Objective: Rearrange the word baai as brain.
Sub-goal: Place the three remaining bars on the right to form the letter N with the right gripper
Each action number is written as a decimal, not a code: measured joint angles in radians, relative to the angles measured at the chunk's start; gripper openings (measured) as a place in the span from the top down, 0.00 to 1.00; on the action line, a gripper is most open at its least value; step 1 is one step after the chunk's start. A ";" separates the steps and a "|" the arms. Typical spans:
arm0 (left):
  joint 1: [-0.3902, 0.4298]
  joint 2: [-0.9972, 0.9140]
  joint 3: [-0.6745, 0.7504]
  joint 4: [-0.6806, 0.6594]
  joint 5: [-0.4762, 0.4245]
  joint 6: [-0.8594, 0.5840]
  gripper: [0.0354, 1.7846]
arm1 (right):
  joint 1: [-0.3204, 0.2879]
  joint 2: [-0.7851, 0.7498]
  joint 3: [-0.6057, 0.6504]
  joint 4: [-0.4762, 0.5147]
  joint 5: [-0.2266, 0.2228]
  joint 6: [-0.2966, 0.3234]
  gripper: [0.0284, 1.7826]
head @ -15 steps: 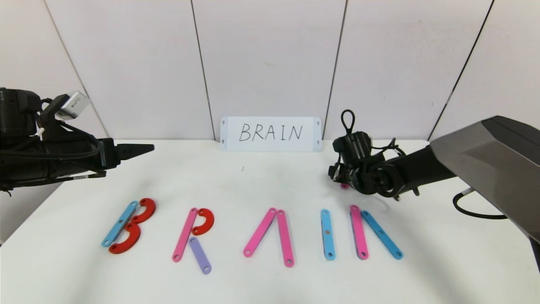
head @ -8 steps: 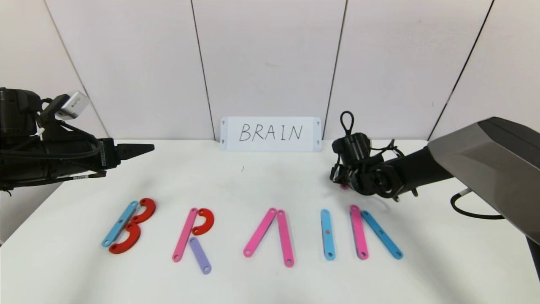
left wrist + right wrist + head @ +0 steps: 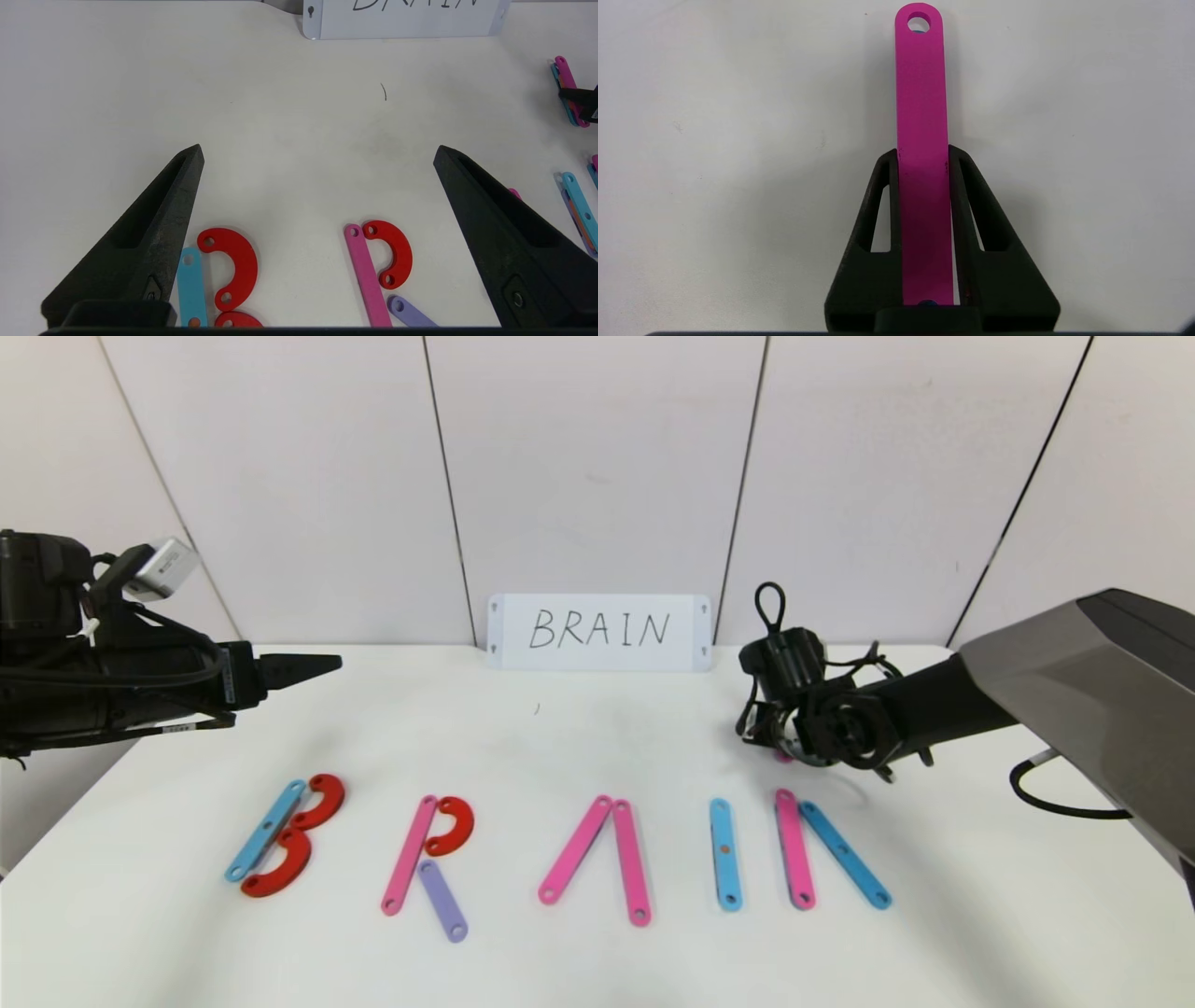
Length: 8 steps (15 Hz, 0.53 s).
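Right gripper (image 3: 782, 753), at two o'clock behind the word (image 3: 560, 849), hides its catch from the head view; left gripper (image 3: 317, 154) hangs spread, parked at nine. Its wrist view shows fingers pinching a pink strip (image 3: 923, 116). Lift it level, then lay it closing the N.

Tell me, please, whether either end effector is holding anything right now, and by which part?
The right end effector is shut on a pink strip, gripping its long edges around the middle. The left end effector is open, holding nothing.
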 joint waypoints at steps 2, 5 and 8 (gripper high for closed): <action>0.000 0.000 0.000 0.000 0.000 0.000 0.03 | -0.003 -0.014 0.004 0.002 -0.003 -0.005 0.85; 0.000 0.000 0.000 0.000 0.000 0.000 0.03 | -0.016 -0.041 0.008 0.035 -0.006 -0.012 0.85; 0.000 0.002 0.000 0.000 0.000 0.000 0.03 | -0.046 -0.111 0.030 0.053 -0.004 -0.072 0.85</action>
